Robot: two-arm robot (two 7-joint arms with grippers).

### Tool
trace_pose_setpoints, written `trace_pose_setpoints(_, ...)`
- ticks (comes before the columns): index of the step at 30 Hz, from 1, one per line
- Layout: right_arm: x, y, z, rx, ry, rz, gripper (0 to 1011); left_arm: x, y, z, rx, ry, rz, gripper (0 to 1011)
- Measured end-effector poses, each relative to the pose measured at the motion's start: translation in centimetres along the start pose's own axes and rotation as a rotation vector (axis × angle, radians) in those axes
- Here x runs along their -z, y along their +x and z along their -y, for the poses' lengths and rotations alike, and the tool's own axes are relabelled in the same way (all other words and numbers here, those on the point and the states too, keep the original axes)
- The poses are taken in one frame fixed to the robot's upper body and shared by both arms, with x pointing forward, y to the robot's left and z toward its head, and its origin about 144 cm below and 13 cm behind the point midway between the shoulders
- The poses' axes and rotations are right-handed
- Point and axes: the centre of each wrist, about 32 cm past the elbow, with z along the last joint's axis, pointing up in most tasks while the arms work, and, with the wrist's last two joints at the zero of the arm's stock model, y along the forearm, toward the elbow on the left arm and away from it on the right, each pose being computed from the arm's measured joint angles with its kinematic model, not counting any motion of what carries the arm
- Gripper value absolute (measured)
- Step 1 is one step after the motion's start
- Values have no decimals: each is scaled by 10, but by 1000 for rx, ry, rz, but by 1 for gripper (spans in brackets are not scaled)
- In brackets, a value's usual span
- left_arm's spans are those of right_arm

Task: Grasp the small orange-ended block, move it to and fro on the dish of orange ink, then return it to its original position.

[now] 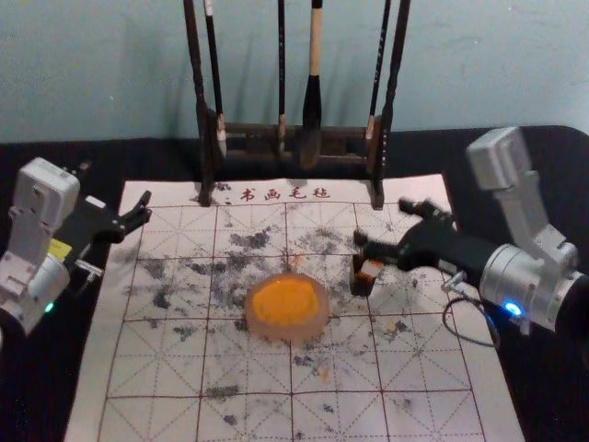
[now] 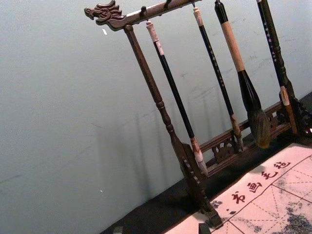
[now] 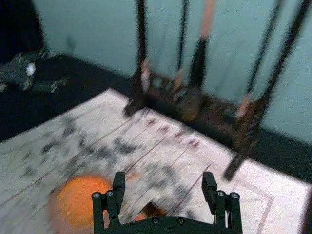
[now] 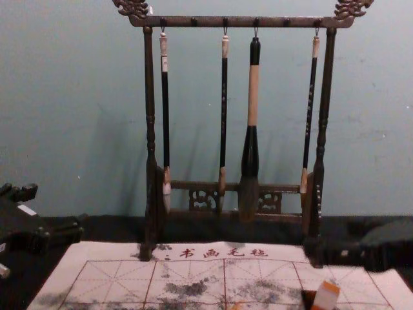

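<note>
My left pincer [image 1: 146,206] gapes left of the ink dish [image 1: 286,333]; rightward, my spread right pincer [image 1: 380,222] should pinch the likely light, stiff block [image 1: 370,269] mid-side.

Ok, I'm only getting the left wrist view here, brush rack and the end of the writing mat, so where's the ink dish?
Observer: The head view shows the ink dish near the middle of the mat.
Operator: And the orange-ended block?
Observer: It's beside the dish, on the robot's right, with a gap between the dish and the block.
Operator: Is the right end effector gripping it?
Observer: No. In the right wrist view, the right end effector is open, its fingers wide apart and not clamped on the block.
</note>
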Motion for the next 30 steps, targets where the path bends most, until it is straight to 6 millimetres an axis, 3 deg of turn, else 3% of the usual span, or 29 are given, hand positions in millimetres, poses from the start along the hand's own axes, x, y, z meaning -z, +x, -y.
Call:
trace_pose_setpoints(6, 22, -2, -2, 191, 114, 36, 1002, 0, 0, 0, 0, 0, 0, 1001)
trace_pose_setpoints(15, 57, -6, -11, 366, 99, 57, 1003, 0, 0, 0, 0, 0, 0, 1001)
trace_pose_setpoints(30, 58, -6, -11, 373, 98, 59, 1003, 0, 0, 0, 0, 0, 0, 1001)
